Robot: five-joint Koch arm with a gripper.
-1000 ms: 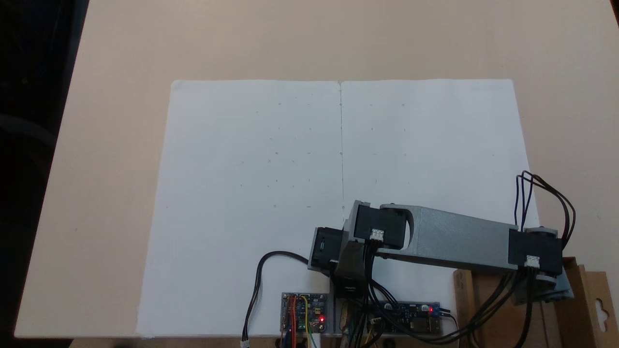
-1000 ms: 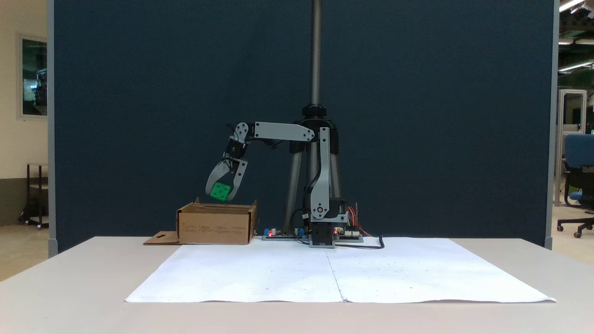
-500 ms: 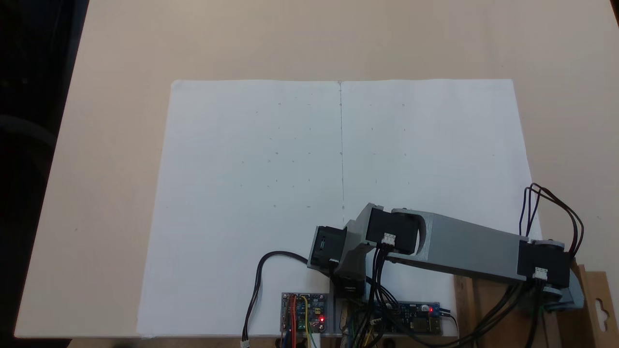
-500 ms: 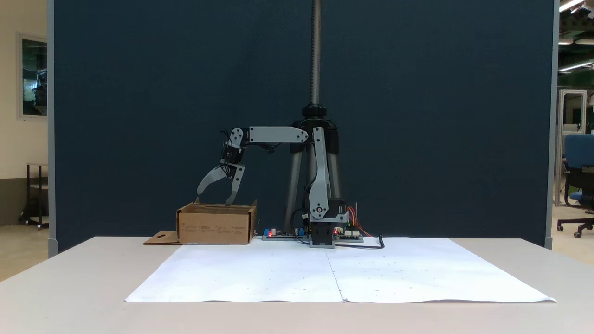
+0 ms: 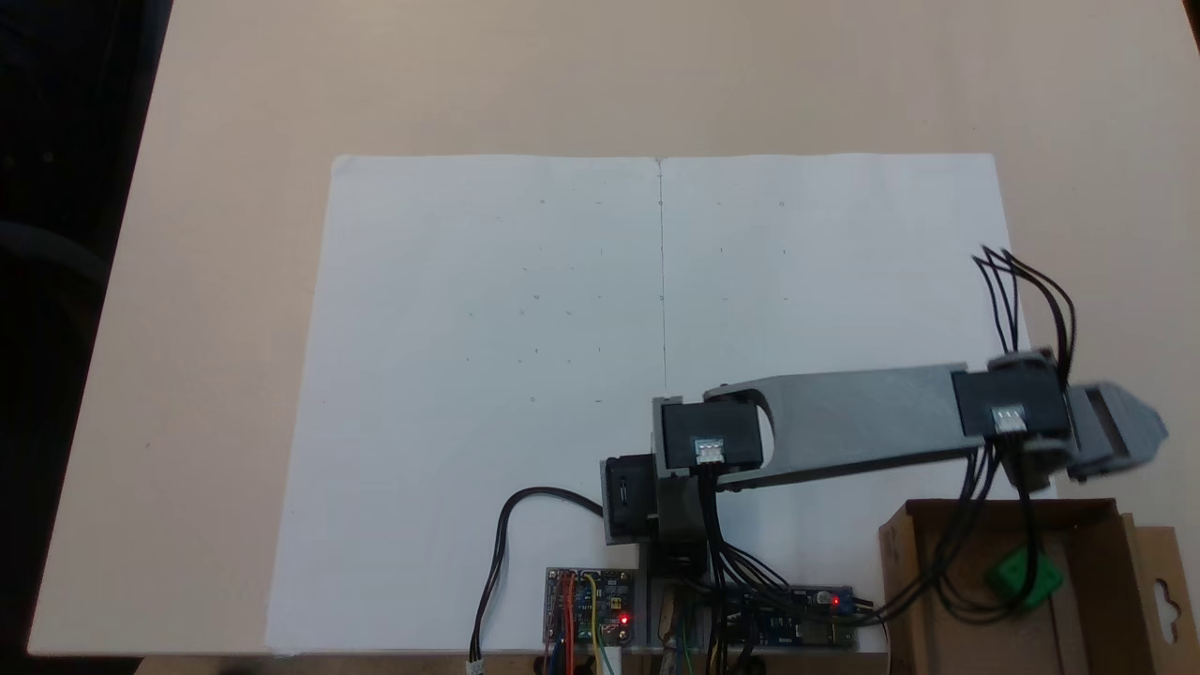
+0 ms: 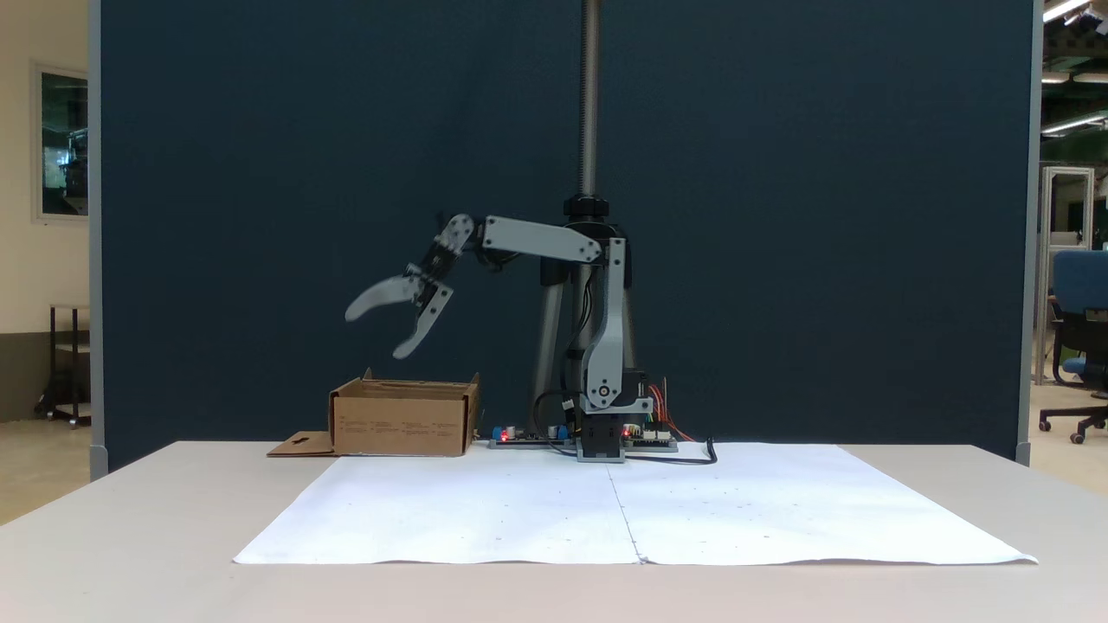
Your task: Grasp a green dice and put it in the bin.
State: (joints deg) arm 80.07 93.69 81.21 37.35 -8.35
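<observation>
The green dice (image 5: 1024, 575) lies inside the bin (image 5: 900, 600), on its floor toward the flap side, partly crossed by the arm's black cables (image 5: 966, 525) in a fixed view looking down. The bin is a brown cardboard box standing at the desk's (image 5: 234, 281) near-right corner as that view shows it, just off the edge of the white paper sheet (image 5: 525, 328); its side flap (image 5: 1162, 600) with the keyhole cutout lies flat on the outer side.

In a fixed view from the front, the bin (image 6: 402, 424) stands at the back left of the desk (image 6: 130, 536), its flap (image 6: 299, 446) resting on the surface beside it. The gripper (image 6: 376, 333) hangs in the air in front of the bin, clear of its rim, tilted outward and downward. Its two curved fingers (image 6: 372, 298) are spread partly apart and nothing is between them: the hand is released and empty.

From above, the grey forearm (image 5: 862, 422) reaches across the sheet's right edge, and the gripper body ends just beyond the bin's far wall. Circuit boards (image 5: 591, 605) with red lights sit by the arm's base at the desk's near edge.
</observation>
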